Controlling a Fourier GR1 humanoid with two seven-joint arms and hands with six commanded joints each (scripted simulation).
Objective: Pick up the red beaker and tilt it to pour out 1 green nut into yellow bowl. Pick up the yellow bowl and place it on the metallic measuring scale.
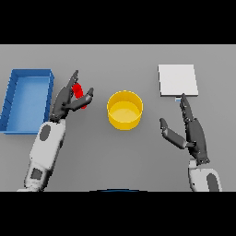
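Bare table surrounds the yellow bowl; a blue bin walls off the far left.

The table is a flat, matt grey, smooth and without grain. At 9 o'clock the blue bin looks like smooth plastic. The yellow bowl at centre is smooth, faintly glossy inside. At 2 o'clock the measuring scale shows a pale, matt, brushed-metal-like plate. The red beaker looks like smooth plastic.
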